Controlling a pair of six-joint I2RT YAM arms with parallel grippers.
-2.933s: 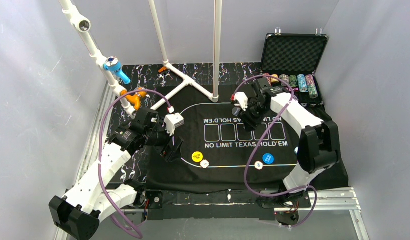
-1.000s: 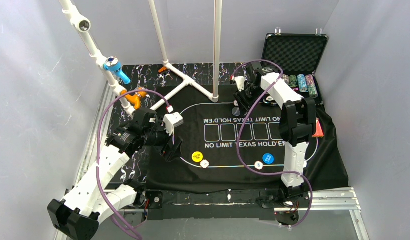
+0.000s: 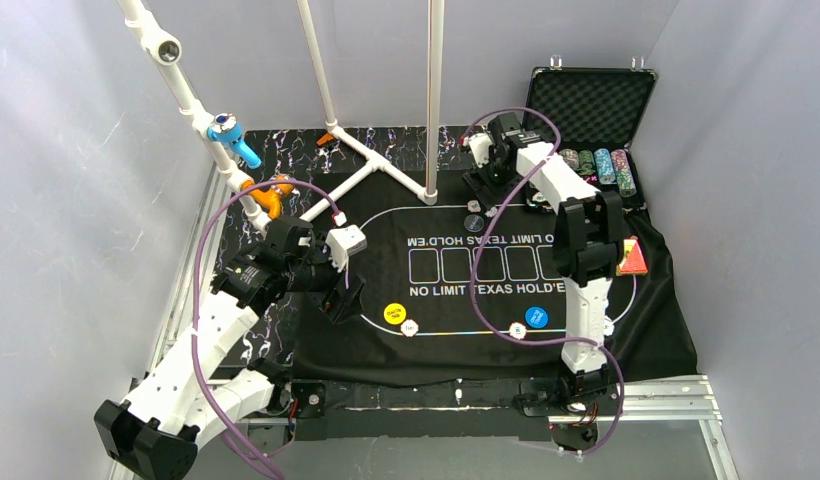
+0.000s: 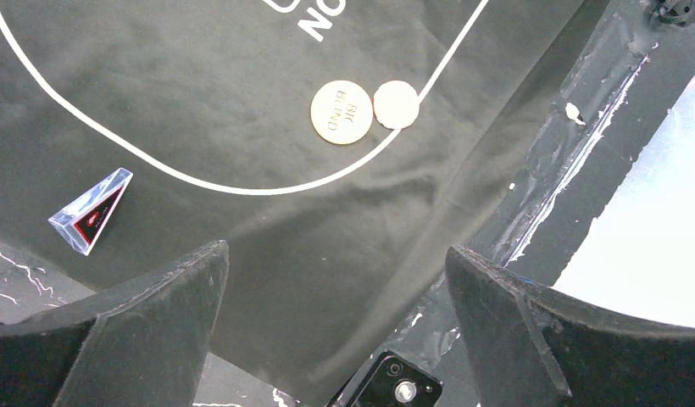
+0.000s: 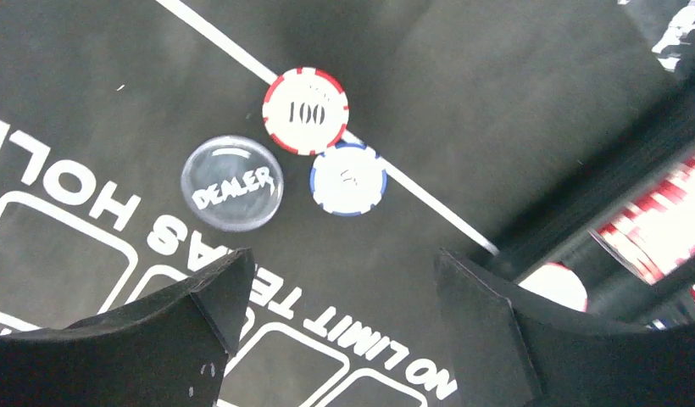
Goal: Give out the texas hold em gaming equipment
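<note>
Felt mat (image 3: 436,345) is covering the bench (image 3: 296,150); right tool (image 5: 342,259), apart, is hovering over a red chip (image 5: 306,110) seemingly staked beside the dealer button (image 5: 232,182); left tool (image 4: 336,250) is gaping idle

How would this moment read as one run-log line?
right hand: open, empty, above 100 chip, blue chip, dealer button | left hand: open, empty, over mat

The mat (image 3: 386,260) lies free at its centre, between the left arm (image 3: 226,320) and right arm (image 3: 586,240). At the far edge a white pole (image 3: 435,100) stands upright, and pipes (image 3: 396,172) branch left from its foot. Far right, the open case (image 3: 591,105) blocks passage. Buttons (image 3: 394,312) lie flat along the near line.
</note>
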